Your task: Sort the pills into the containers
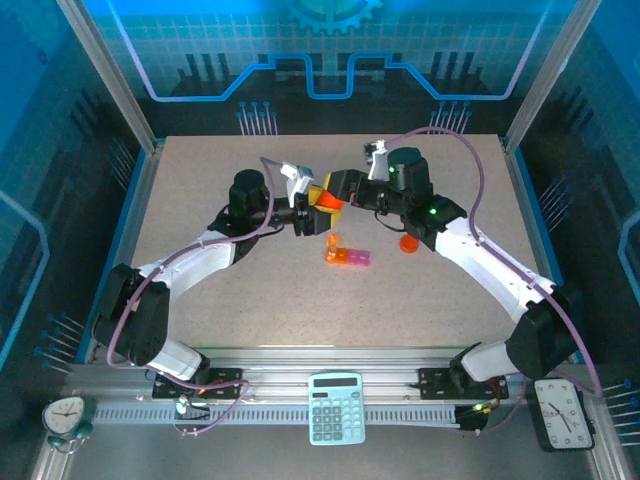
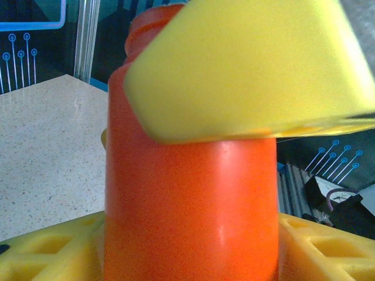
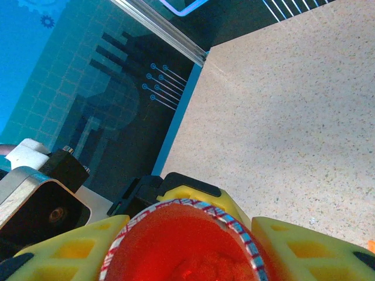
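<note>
An orange bottle [image 1: 326, 201] hangs above the middle of the table between both grippers. In the left wrist view the bottle [image 2: 187, 193] stands between my left gripper's [image 2: 190, 249] yellow fingers [image 2: 47, 252], which lie close along both its sides; whether they press on it I cannot tell. A yellow finger [image 2: 252, 70] of the right gripper crosses its shoulder. My right gripper [image 3: 187, 252] is shut on the bottle's round end with the striped rim [image 3: 234, 225]. The containers [image 1: 347, 256], an orange and pink strip, lie on the table just below. Pills cannot be made out separately.
A small orange cap [image 1: 408, 243] lies on the table right of the strip, under the right arm. A calculator [image 1: 336, 407] and two clocks [image 1: 66, 415] [image 1: 563, 412] sit along the near rail. Metal posts and blue walls frame the table.
</note>
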